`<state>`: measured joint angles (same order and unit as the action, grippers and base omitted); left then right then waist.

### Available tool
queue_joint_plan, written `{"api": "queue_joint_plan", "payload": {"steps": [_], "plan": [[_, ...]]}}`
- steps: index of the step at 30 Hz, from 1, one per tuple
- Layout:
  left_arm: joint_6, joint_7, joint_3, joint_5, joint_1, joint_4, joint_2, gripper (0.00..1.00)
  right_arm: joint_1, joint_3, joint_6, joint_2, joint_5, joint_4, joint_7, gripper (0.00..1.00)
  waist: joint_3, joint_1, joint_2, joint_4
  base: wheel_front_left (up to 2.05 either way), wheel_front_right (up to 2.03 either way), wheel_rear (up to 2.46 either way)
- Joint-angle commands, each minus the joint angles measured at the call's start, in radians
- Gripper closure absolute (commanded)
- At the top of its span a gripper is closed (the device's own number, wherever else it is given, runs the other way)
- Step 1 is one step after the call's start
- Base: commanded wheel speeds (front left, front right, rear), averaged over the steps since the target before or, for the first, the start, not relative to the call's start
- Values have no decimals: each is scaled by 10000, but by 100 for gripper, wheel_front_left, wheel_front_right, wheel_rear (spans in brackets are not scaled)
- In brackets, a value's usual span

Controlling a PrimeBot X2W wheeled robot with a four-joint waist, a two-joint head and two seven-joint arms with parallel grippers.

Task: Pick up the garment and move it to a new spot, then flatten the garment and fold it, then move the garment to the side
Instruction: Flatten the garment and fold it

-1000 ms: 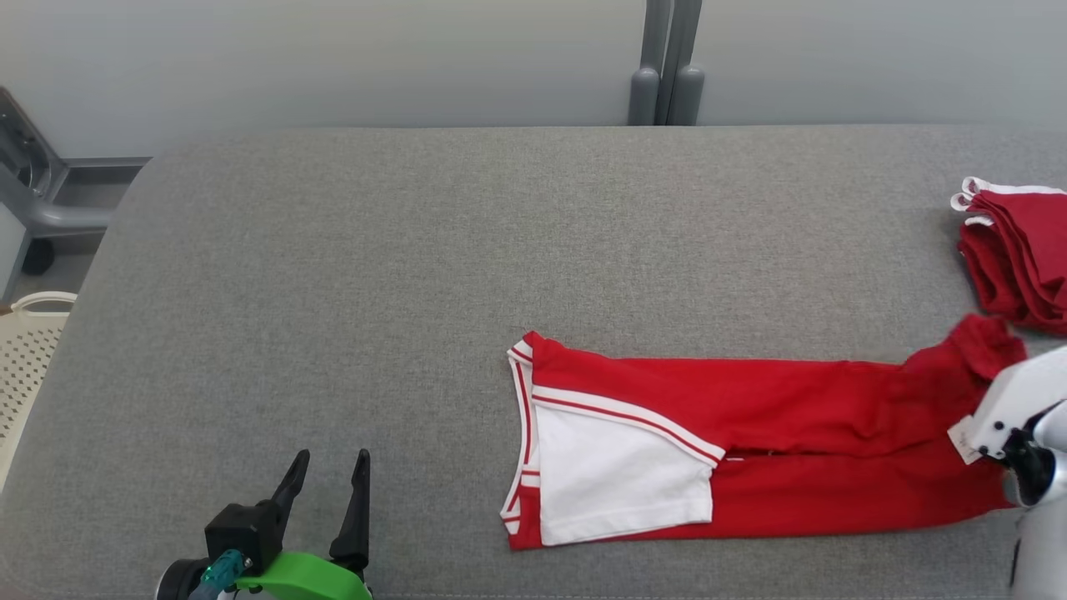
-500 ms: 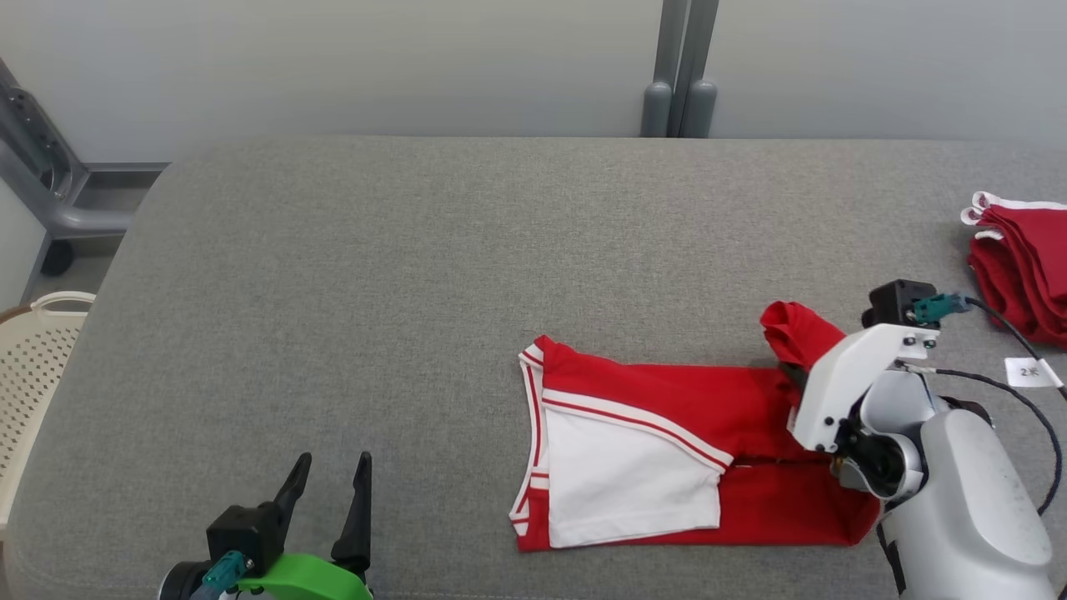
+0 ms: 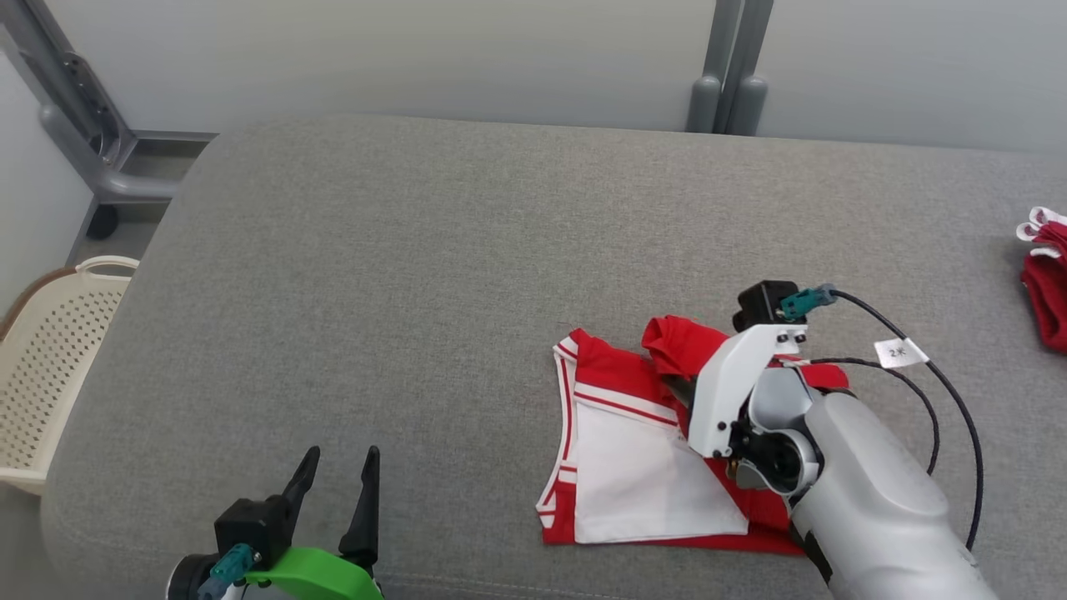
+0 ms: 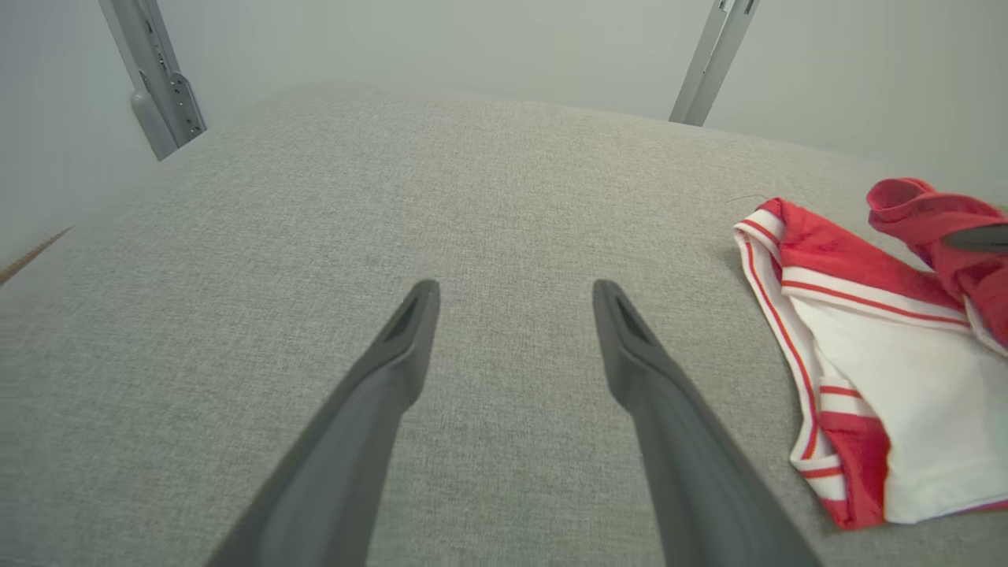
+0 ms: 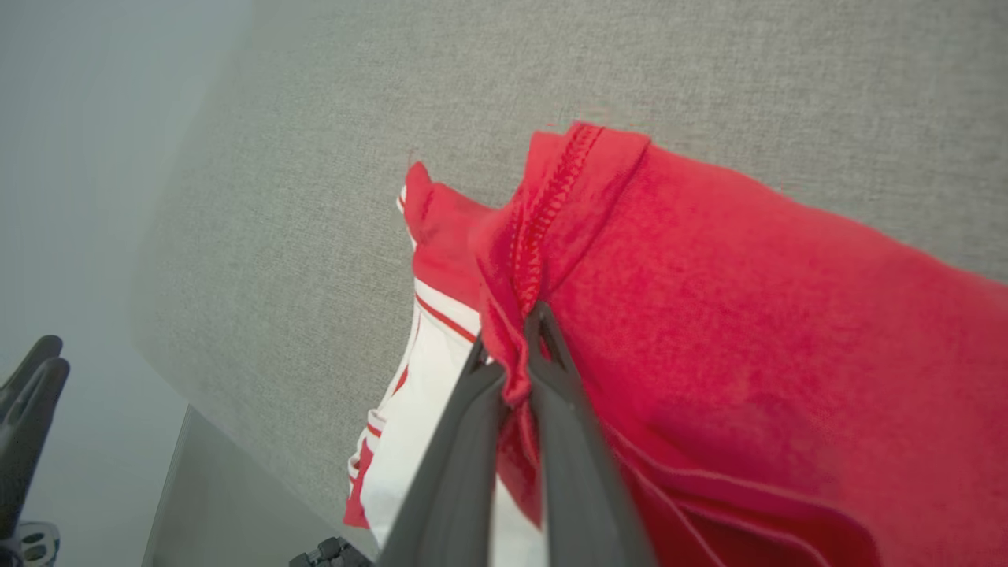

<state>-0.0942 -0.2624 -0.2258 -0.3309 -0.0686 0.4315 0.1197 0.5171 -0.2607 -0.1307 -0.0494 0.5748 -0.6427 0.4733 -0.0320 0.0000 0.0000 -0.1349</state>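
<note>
The garment [image 3: 633, 475] is red with a white panel and striped trim, and lies on the grey padded table [image 3: 417, 275] at the front right. My right gripper [image 5: 512, 346] is shut on the garment's red hemmed end [image 5: 551, 213]. It holds that end raised and doubled back over the white part [image 3: 679, 346]. The white wrist mount [image 3: 733, 392] covers the fingers in the head view. My left gripper [image 3: 338, 467] stands open over bare table at the front left, well clear of the garment [image 4: 858, 354], with nothing between its fingers [image 4: 409, 331].
A second red cloth pile [image 3: 1046, 292] lies at the table's right edge. A cream perforated basket [image 3: 50, 350] stands off the table's left side. Grey posts [image 3: 725, 83] rise behind the far edge. A black cable with a tag [image 3: 900, 352] loops off my right wrist.
My right gripper has carried the garment's red end leftward, from stretched out at the right to doubled over the white part. The head camera has shifted. My left gripper has stayed put.
</note>
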Motion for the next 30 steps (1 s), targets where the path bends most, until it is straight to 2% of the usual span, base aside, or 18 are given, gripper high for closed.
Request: {"api": "queue_joint_plan", "payload": {"steps": [1, 7, 15, 16, 17, 25, 30], "plan": [[-30, -38, -1, -27, -114, 42, -6, 0, 140, -150, 3, -26, 185, -104, -108, 100, -34, 0, 0, -119, 0, 0, 0], [-69, -38, -17, 3, -146, 89, -68, 0, 685, -1602, 3, -24, 1275, -924, -553, 100, -63, 0, 0, -371, 0, 0, 0], [-104, -38, -47, 51, -66, 142, -123, 0, 1221, -3023, 1, -26, 2382, -1877, -1141, 100, -22, 0, 0, -606, 0, 0, 0], [-96, -39, -46, 59, -41, 146, -125, 0, 1284, -3180, 1, -21, 2511, -1938, -1234, 53, -8, 0, 0, -618, 0, 0, 0], [-98, -39, -43, 66, -14, 153, -120, 0, 1316, -3313, 1, -23, 2651, -2005, -1303, 0, 11, 0, 0, -625, 0, 0, 0], [-27, -39, 128, 49, 267, 134, -22, 0, 1802, -3941, 3, -39, 4020, -1696, -1847, 0, 326, 0, 0, -341, 0, 0, 0], [-18, -39, 166, 76, 391, 100, -18, 0, 2276, -3572, 3, -33, 3665, -1972, -2529, 0, 488, 0, 0, -101, 0, 0, 0]]}}
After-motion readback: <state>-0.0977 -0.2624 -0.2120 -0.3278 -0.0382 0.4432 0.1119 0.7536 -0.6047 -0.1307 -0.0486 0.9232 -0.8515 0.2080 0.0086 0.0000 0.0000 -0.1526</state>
